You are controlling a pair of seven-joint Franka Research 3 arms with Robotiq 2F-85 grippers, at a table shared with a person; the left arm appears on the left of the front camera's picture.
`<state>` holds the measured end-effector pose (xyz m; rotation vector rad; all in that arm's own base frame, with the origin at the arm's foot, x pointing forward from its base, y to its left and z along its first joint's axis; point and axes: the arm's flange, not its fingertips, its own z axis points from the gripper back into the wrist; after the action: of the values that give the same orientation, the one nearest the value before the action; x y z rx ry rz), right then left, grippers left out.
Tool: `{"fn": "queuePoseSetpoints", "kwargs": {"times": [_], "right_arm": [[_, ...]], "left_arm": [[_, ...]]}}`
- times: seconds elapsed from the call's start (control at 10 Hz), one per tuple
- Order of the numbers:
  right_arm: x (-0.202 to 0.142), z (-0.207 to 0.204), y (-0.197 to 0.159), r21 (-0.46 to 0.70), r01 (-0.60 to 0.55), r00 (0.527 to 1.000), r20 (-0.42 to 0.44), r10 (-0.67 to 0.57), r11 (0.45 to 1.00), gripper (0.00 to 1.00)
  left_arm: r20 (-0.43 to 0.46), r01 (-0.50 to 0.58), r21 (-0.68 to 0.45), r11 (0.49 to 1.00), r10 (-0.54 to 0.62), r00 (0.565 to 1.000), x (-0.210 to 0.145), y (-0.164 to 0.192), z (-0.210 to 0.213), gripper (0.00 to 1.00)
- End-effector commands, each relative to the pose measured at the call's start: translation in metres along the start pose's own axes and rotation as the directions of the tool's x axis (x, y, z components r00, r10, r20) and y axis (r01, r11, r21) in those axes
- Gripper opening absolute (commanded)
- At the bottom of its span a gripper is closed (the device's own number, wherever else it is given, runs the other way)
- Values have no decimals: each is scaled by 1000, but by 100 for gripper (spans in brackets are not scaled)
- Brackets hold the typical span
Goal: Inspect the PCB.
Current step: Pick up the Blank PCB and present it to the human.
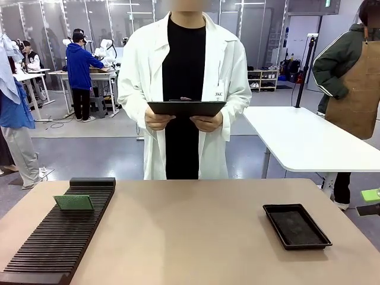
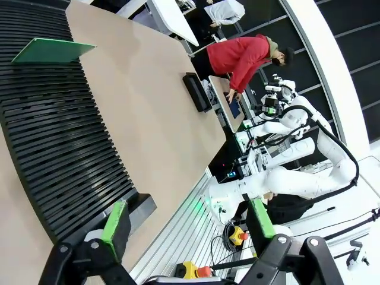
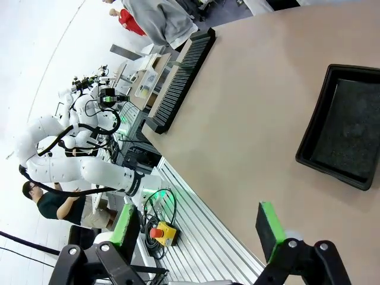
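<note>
Green PCB (image 1: 73,202) sat in black slotted rack (image 1: 53,249) toward its far end, bench (image 1: 196,237) left. Black tray (image 1: 295,225) lay bench right. Left jaws and right jaws stood wide apart, gripping nothing.

At 6 o'clock the right gripper (image 3: 196,225) is seen with its jaws spread wide, over the bench (image 3: 255,107) edge. A black tray (image 3: 313,119) is set at 3 o'clock, and a slotted rack (image 3: 181,74) at 12 o'clock, well apart.
</note>
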<state>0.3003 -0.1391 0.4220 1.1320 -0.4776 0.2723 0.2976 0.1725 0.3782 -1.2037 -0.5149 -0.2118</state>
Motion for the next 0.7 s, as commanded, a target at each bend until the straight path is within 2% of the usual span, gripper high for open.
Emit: {"fn": "queuePoseSetpoints", "kwargs": {"times": [0.0, 0.1, 0.2, 0.3, 0.5, 0.6], "right_arm": [[2, 0, 1, 11, -23, 1000, 8, 22, 1000, 100], [2, 0, 1, 11, -23, 1000, 8, 22, 1000, 100], [2, 0, 1, 11, -23, 1000, 8, 22, 1000, 100], [2, 0, 1, 11, -23, 1000, 8, 22, 1000, 100], [2, 0, 1, 11, -23, 1000, 8, 22, 1000, 100], [2, 0, 1, 11, -23, 1000, 8, 22, 1000, 100]], "left_arm": [[0, 0, 0, 1000, 0, 1000, 0, 0, 0, 100], [-10, 62, 42, 997, -62, 998, 11, -26, 0, 100], [-83, 141, 195, 971, -127, 988, 25, -50, -3, 100], [-120, 208, 247, 946, -183, 976, 40, -70, -8, 100], [-267, 371, 376, 849, -284, 921, 78, -104, -28, 100], [-364, 495, 451, 742, -354, 862, 102, -123, -46, 100]]}}
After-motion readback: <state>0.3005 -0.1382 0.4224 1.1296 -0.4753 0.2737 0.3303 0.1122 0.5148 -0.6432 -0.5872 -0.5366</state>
